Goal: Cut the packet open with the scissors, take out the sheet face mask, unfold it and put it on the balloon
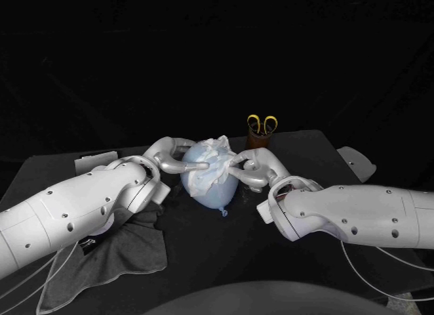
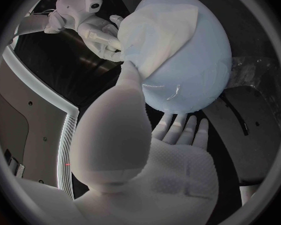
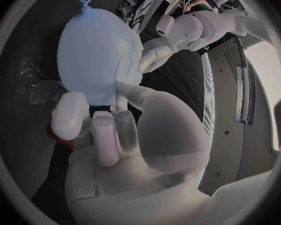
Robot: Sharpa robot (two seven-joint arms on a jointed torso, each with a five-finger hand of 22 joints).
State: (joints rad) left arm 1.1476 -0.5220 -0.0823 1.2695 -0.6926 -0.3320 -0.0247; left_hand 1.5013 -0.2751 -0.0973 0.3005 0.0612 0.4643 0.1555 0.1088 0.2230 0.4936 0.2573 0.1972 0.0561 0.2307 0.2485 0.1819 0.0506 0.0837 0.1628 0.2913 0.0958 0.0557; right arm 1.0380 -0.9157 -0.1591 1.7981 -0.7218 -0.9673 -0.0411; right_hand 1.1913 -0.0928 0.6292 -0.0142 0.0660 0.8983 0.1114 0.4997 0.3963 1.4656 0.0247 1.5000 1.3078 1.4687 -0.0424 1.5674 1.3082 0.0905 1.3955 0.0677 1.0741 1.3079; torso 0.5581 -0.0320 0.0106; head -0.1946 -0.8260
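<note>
A pale blue balloon (image 1: 210, 188) lies on the black table between my two hands, its knot (image 1: 223, 211) pointing toward me. The white sheet mask (image 1: 213, 153) is draped over its far end, rumpled. My left hand (image 1: 168, 157) rests open against the balloon from the left: its thumb (image 2: 129, 77) touches the mask's edge (image 2: 159, 32) and its fingers (image 2: 178, 128) are spread. My right hand (image 1: 252, 168) holds the other side, fingers (image 3: 109, 132) against the balloon (image 3: 93, 55). The yellow-handled scissors (image 1: 261, 123) stand in a brown holder behind.
A dark grey cloth (image 1: 132, 252) lies on the table under my left forearm. A crumpled clear packet (image 2: 253, 72) sits beside the balloon, also seen as clear film (image 3: 37, 85) in the right wrist view. The brown holder (image 1: 259, 140) stands close behind my right hand.
</note>
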